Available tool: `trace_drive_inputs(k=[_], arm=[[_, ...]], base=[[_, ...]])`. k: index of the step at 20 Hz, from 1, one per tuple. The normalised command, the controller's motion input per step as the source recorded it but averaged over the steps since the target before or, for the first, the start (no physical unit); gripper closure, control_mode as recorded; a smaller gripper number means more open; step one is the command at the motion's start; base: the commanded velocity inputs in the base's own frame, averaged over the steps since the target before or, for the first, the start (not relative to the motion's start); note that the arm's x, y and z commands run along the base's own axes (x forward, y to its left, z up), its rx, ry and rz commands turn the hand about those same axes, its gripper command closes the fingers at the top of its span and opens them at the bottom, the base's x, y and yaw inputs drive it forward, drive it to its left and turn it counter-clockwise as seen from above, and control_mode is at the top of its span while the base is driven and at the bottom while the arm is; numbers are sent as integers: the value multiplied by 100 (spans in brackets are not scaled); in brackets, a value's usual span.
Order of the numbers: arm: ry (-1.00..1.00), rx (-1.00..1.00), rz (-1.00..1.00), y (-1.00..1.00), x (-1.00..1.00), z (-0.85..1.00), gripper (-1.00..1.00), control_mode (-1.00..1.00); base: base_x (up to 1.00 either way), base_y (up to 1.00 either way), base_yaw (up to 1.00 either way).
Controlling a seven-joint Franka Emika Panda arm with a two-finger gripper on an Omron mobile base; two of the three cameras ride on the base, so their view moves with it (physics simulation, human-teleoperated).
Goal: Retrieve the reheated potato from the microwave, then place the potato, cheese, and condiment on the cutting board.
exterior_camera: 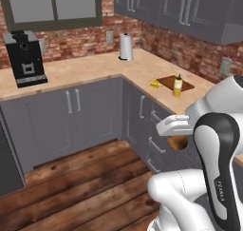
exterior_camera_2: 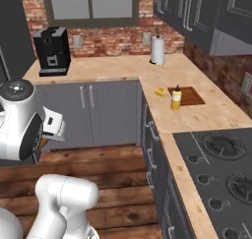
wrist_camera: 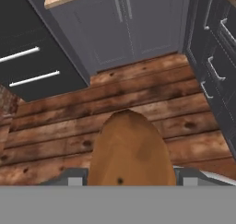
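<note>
On the wooden surface the cutting board (exterior_camera: pixel 176 83) waits far from the potato (wrist_camera: pixel 131 149), which the end effector (wrist_camera: pixel 130 176) clamps across its middle above the floor; it seems firm, rounded, possibly slippery.

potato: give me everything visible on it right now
The potato is a brown oval lump with a dull, smooth-looking skin and a few small dark specks. In the hand view it sits between the pincer's two fingertips, which press on its sides, held above the wooden floor. From the left base view a brown sliver of it shows under the hand, in front of the cabinets.
</note>
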Motion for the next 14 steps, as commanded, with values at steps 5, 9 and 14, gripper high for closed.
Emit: trace_drive_inputs(k=[5, 9, 14], arm=[[0, 0, 0, 0, 0, 0, 100, 100], [0, 0, 0, 0, 0, 0, 100, 100], [0, 0, 0, 0, 0, 0, 100, 100]], base=[[87, -3, 2], [87, 0, 2], [85, 0, 0]])
